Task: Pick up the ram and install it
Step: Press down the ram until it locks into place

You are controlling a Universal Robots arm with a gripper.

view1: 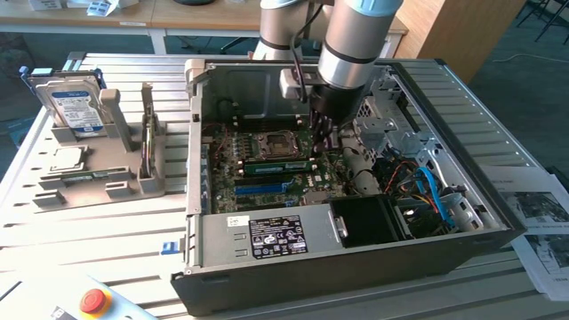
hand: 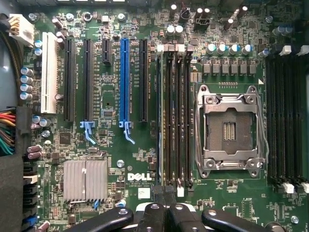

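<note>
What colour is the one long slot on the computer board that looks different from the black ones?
Bright blue. The long slot stands out between black slots on the green motherboard, best seen in the wrist view.

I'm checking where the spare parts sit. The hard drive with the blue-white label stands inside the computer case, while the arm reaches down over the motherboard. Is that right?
Not quite. The hard drive stands in the gray holder outside the computer case, on the exterior view's left, as the exterior view shows. The arm does reach down over the motherboard.

Slatted metal table [view1: 106,230], open computer case [view1: 356,260], grey parts holder [view1: 89,180], printed papers [view1: 538,220], emergency-stop box [view1: 89,303]
</note>
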